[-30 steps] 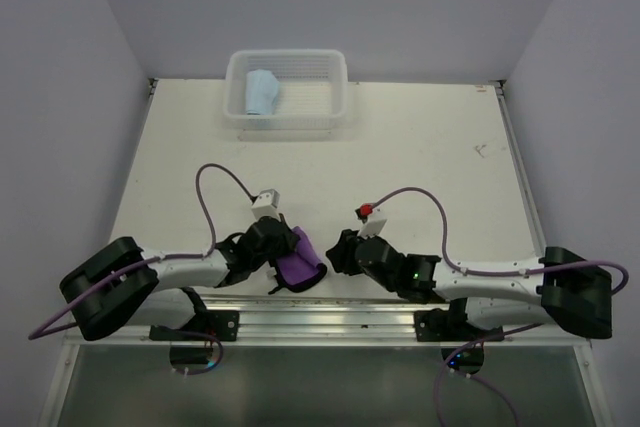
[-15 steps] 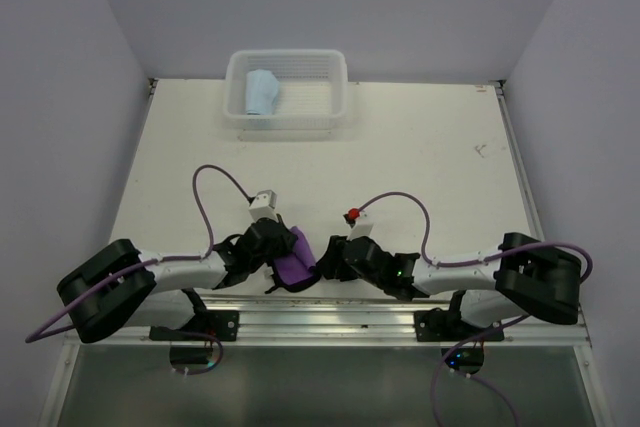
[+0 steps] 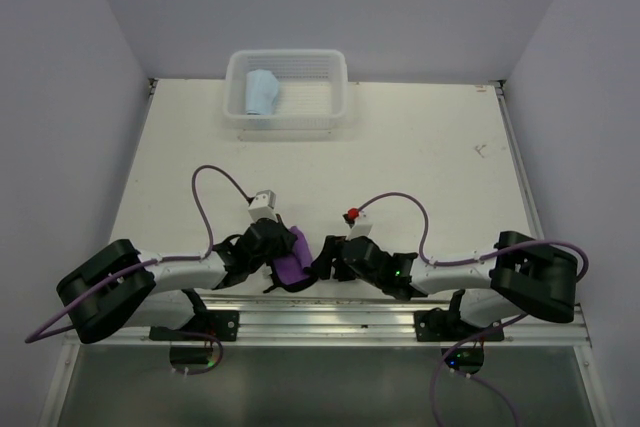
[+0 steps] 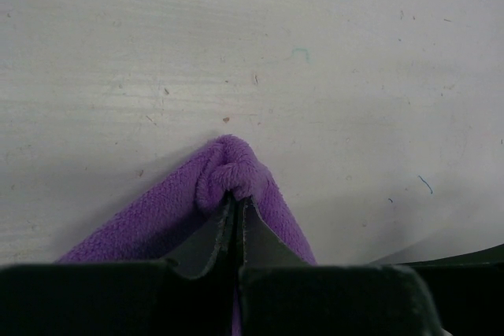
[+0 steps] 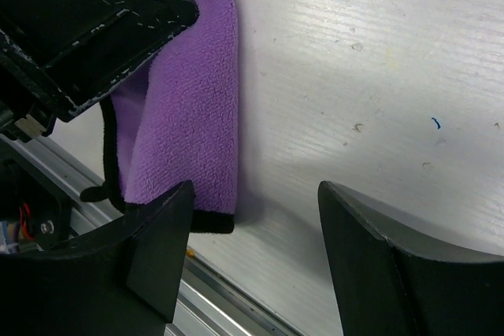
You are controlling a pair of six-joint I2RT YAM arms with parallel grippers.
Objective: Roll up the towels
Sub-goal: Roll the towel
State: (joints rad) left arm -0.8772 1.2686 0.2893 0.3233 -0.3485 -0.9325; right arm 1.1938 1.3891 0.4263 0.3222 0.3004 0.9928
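Left claw point(image 4: 236, 222): shut tight on a bunched peak of the purple towel point(image 4: 150, 230). In the left wrist view the two grey pads met with a purple fold pinched between them.
Left claw, place: low over the counter point(image 3: 430, 157), at about 6 o'clock on it in the top view, on the 9 o'clock side of the purple towel.
Right claw point(image 5: 256, 194): jaws stood wide apart with nothing between them. Mostly bare counter showed in the gap.
Right claw, place: just beside the purple towel at its 3 o'clock in the top view, pointing toward the left claw.
Purple towel: lay on the counter close to the near edge, between the two claws. In the right wrist view it was doubled over, purple side up, with a black hem along its lower edge, and its lower corner sat just beside one finger of the right claw. Whether they touched I could not tell.
Light blue towel point(image 3: 262, 92): inside the white basket point(image 3: 338, 99), in its 9 o'clock half, bundled up.
White basket: at the far edge of the counter, at about 11 to 12 o'clock, well apart from both claws.
Metal rail point(image 3: 330, 319): ran along the counter's near edge at 6 o'clock.
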